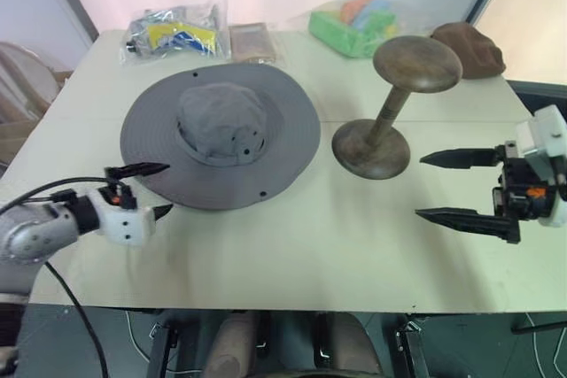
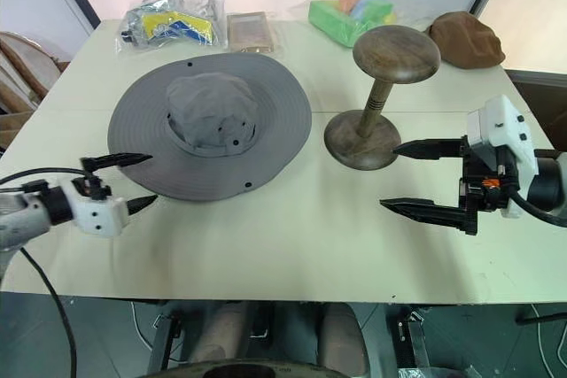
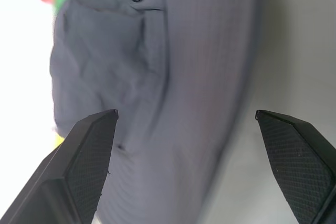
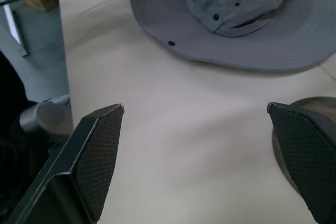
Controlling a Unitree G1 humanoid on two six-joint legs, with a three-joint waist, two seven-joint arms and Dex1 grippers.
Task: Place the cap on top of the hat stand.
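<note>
cap (image 1: 221, 130): flat on the table (image 1: 292, 254), just left of the hat stand (image 1: 390, 108)
left gripper (image 1: 151, 190): jaws wide, empty, straddling the cap's near-left brim edge
right gripper (image 1: 438, 186): jaws wide, empty, just right of the stand's base

Table (image 1: 292, 254) bearing cap (image 1: 220, 135), hat stand (image 1: 390, 108).

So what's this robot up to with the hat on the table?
Nothing is held yet. The grey hat lies flat on the table, and the wooden hat stand beside it stands bare. The left gripper is at the hat's near brim with its jaws open, one finger above the brim's edge. The right gripper, jaws open too, hangs just by the stand's base. A small brown cap and some packets sit at the far edge.
</note>
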